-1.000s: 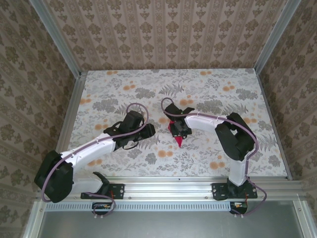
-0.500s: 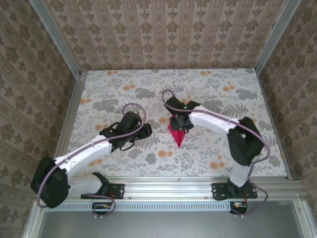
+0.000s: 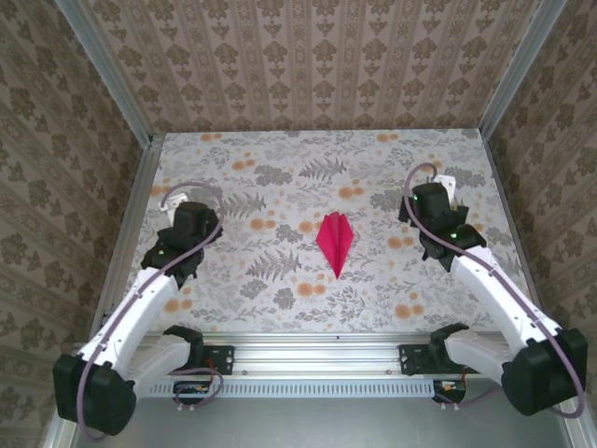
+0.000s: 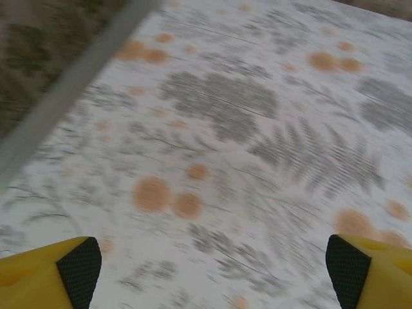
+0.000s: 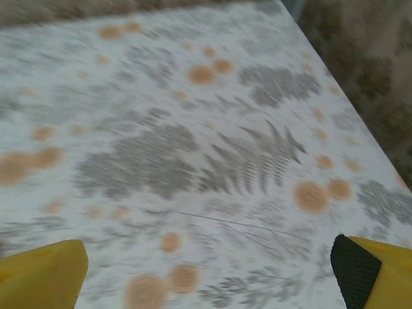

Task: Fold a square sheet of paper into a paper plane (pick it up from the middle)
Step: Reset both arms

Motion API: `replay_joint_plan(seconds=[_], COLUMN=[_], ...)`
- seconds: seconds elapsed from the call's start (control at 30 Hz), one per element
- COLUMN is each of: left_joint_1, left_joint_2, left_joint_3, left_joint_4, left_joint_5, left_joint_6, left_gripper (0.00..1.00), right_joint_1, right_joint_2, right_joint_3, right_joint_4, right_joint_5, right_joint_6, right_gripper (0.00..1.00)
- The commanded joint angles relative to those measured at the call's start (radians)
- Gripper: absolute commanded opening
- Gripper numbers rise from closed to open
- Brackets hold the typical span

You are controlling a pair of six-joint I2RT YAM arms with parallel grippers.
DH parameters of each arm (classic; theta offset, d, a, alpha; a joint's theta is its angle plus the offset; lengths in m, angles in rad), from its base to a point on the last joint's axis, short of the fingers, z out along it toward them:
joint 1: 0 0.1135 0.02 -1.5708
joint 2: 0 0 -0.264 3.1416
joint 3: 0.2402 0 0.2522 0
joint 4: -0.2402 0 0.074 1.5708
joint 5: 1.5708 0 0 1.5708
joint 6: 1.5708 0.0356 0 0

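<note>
Paper plane (image 3: 335, 243) is lying flat in the middle of the tablecloth (image 3: 280, 177), nose pointing toward the near edge, wings spread a little either side of the centre crease. Nothing is touching it, and to me the fold looks finished.

What worries me from here: that dart is thin and nothing pins it. If either arm swings across the middle on its way home, a link or one of the looping purple cables (image 3: 187, 189) could flick it off its spot or crumple a wing. The creases might also relax and let the wings lift, since nothing presses them. On my left I'm close to the aluminium side rail (image 4: 64, 96), so a careless turn outward could knock the frame.

Left gripper (image 4: 209, 264) sits toward the far left of the table, well apart from the plane, its arm running up along the left side from its base. The yellow fingers (image 4: 78, 264) are spread wide with bare cloth between them. Right gripper (image 5: 209, 264) mirrors it at the far right, fingers (image 5: 355, 270) likewise splayed and empty. Both wrist views look obliquely down at the cloth and are smeared.
</note>
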Motion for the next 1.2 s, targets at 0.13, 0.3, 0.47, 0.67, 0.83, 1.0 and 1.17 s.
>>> replay_joint_plan(seconds=[0.13,0.3,0.47,0.67,0.83,1.0,1.17], left_joint_1=[0.138,0.197,0.244,0.253,0.255,0.277,0.245], left_joint_2=[0.020,0.117,0.256,0.417,0.547,0.582,0.576], left_joint_3=[-0.183,-0.283,-0.303,-0.254,-0.255,-0.294,-0.301], left_joint_4=[0.322,0.602,0.806,0.992,1.137,1.243,1.243], left_joint_5=[-0.059,0.033,0.150,0.249,0.326,0.366,0.240], left_joint_6=[0.303,0.392,0.426,0.509,0.550,0.543,0.530], left_gripper=[0.94,0.95,0.95,0.95,0.94,0.94,1.00], right_joint_1=[-0.181,-0.186,-0.191,-0.187,-0.182,-0.188,-0.186], right_joint_2=[0.116,0.237,0.337,0.445,0.480,0.477,0.476], right_joint_3=[-0.235,-0.334,-0.320,-0.388,-0.424,-0.410,-0.418], right_joint_4=[0.478,0.836,1.008,1.245,1.358,1.321,1.335], right_joint_5=[-0.084,-0.189,-0.246,-0.387,-0.379,-0.372,-0.340], right_joint_6=[-0.177,-0.222,-0.240,-0.270,-0.275,-0.263,-0.258], right_gripper=[1.00,1.00,1.00,1.00,1.00,1.00,1.00])
